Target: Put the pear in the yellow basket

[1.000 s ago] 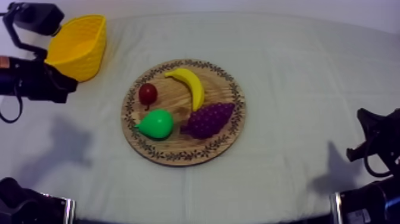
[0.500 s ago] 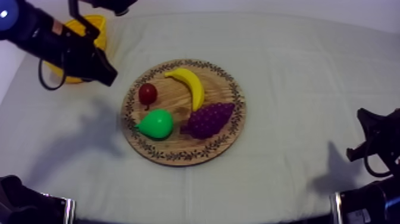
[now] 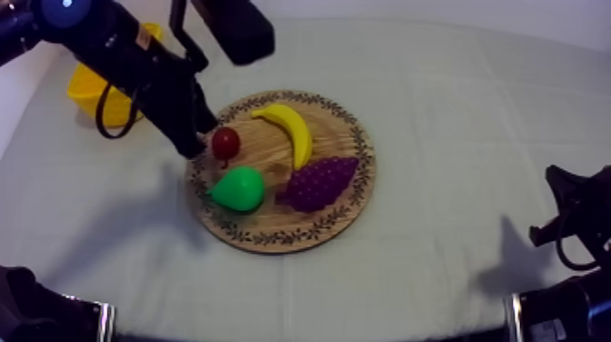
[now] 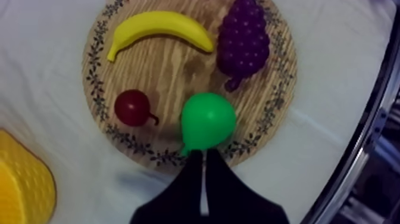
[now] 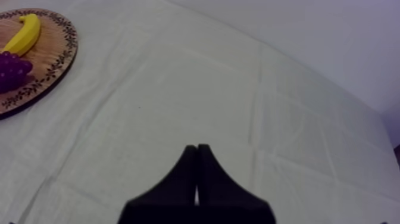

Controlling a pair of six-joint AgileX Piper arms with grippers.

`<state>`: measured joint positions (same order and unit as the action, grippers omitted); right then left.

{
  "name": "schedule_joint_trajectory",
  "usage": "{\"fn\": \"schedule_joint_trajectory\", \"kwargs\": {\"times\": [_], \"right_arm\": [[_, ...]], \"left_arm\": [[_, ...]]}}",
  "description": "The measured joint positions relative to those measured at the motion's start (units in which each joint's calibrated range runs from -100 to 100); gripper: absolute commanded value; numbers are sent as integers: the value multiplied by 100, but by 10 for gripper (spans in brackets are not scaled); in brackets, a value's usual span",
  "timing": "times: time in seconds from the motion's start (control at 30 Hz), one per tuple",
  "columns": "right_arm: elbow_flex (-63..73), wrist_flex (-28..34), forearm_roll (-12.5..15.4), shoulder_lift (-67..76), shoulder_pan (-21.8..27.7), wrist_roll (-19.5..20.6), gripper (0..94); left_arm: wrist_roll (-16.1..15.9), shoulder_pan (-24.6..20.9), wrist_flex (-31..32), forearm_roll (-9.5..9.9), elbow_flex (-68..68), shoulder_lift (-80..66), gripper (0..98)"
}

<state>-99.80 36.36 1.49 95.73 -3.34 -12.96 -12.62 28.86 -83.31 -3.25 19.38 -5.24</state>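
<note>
A green pear lies on the front left of the round wooden board, beside a small red fruit, a banana and purple grapes. My left gripper hangs over the board's left rim, close to the red fruit. In the left wrist view its fingers lie together, shut on nothing, just short of the pear. The yellow basket stands at the far left, partly hidden by the left arm. My right gripper is shut over bare cloth.
In the top view the right gripper rests low at the right edge, far from the board. The left wrist view has the basket beyond the board's rim, on the red fruit's side.
My left arm has swung from beside the basket toward the board, and its gripper now hangs at the board's left rim. The fruit and my right arm have not moved.
</note>
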Motion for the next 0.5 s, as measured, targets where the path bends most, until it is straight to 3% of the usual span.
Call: {"fn": "schedule_joint_trajectory", "kwargs": {"times": [0.27, 0.5], "right_arm": [[0, 0, 0, 0, 0, 0, 4], [0, 0, 0, 0, 0, 0, 4]], "left_arm": [[-1072, -81, -465, 65, -30, 210, 0], [-1351, -89, -328, 2, -102, 272, 4]]}}
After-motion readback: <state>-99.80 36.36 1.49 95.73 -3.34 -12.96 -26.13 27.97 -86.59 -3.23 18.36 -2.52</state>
